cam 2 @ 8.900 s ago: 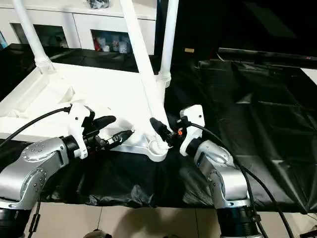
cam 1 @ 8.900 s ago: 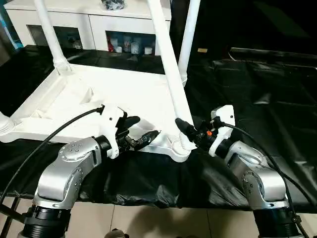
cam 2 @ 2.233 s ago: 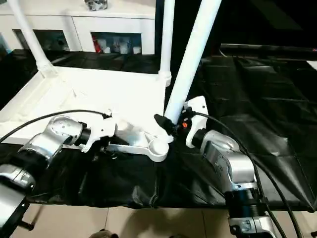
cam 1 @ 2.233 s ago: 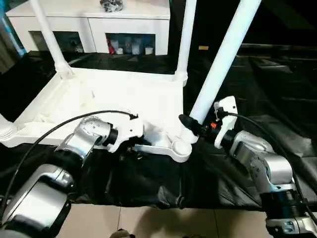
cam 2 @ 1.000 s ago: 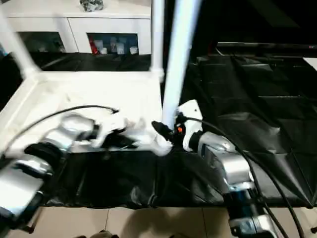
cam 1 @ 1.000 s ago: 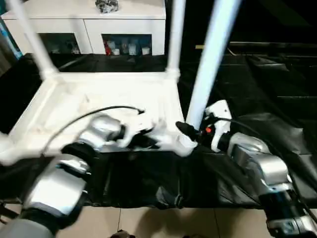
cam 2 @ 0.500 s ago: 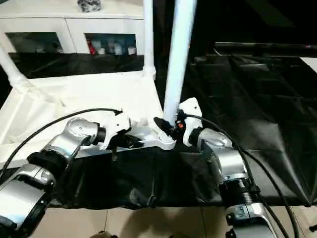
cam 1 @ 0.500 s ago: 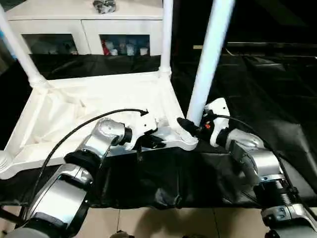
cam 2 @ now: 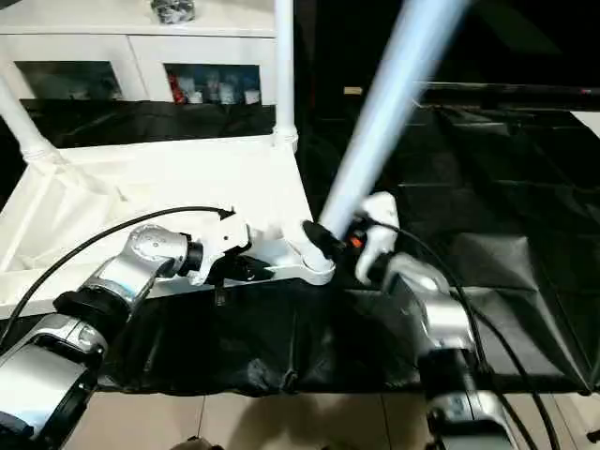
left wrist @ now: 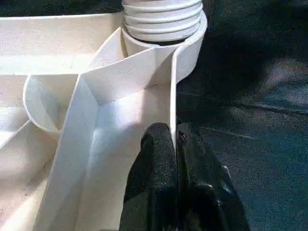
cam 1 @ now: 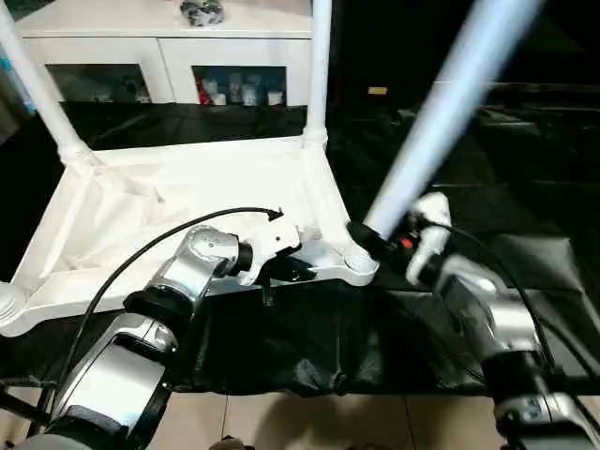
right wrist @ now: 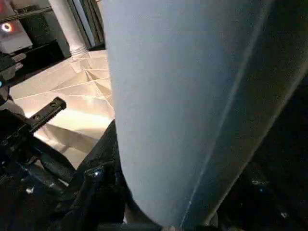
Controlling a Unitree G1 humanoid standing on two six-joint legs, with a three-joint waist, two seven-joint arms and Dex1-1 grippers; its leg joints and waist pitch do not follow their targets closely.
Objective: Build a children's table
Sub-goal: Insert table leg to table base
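Left gripper [left wrist: 174, 144] jaws pinched shut, right gripper [cam 1: 367, 246] jaws half-spread

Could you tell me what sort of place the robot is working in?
Probably an indoor room or lab set up for the assembly: a black sheet over the work surface, a white glass-doored cabinet behind, and pale floor tiles below.

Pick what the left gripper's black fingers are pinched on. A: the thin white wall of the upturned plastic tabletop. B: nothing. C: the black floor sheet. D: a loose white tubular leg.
A: the left gripper has its fingers shut on the thin wall of the white plastic tabletop, below a corner socket.
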